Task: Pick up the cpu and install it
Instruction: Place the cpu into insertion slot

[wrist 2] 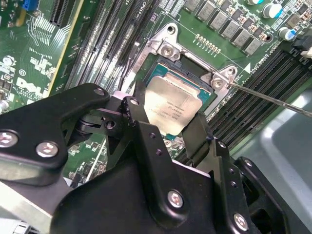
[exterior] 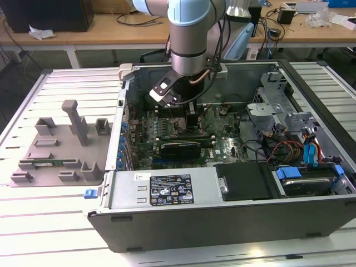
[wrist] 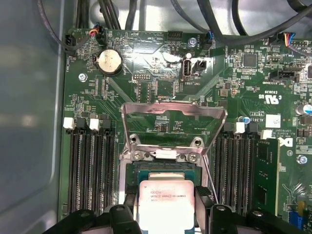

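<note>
Cpu [wrist 2: 171, 108] sits clamped between my fingers [wrist 2: 139, 122], one black pad against each of two opposite edges, its silver top plate facing up at me. In both wrist views my gripper [wrist: 165, 200] hangs directly over the socket [wrist 2: 161, 66], with the cpu [wrist: 165, 207] covering most of the opening. I cannot tell whether the chip already rests in it or hovers just above.

Just past my fingertips the socket's metal load plate [wrist: 173, 113] stands swung up and open. A thin retention lever [wrist 2: 273, 100] sticks out near one of my fingers. Rows of dark memory slots [wrist: 90, 165] run along both sides of my fingers, on the green motherboard [wrist: 161, 83].

Farther out beyond the load plate lies a round coin battery [wrist: 108, 62], and past that black cables [wrist: 214, 19] cross the board's edge.

In the exterior view my gripper [exterior: 192, 123] reaches down inside the opened computer case [exterior: 222, 222]. Well away from my fingers, on the exterior view's left, a grey fixture tray [exterior: 55, 144] lies on the slatted table [exterior: 33, 233].
</note>
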Controlling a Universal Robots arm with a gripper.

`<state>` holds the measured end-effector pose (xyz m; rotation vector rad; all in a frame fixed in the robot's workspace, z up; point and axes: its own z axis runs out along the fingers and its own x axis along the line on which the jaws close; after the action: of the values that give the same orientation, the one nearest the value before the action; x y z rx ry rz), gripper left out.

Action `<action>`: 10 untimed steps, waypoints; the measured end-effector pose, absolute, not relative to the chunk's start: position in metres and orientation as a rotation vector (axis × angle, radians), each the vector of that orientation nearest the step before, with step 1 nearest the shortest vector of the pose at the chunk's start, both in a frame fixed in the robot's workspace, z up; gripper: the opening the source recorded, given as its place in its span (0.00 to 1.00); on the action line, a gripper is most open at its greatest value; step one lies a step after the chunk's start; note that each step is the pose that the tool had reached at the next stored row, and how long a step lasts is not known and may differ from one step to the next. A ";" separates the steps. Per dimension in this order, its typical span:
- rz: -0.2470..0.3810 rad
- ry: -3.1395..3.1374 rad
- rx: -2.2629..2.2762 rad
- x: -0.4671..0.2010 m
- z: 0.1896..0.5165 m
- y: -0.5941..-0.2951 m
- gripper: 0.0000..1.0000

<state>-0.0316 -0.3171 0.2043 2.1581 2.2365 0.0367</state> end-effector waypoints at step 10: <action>0.036 2.217 2.178 -0.032 0.198 -0.316 0.55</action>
<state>-0.0322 -0.3158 0.1984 2.1780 2.2168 0.0360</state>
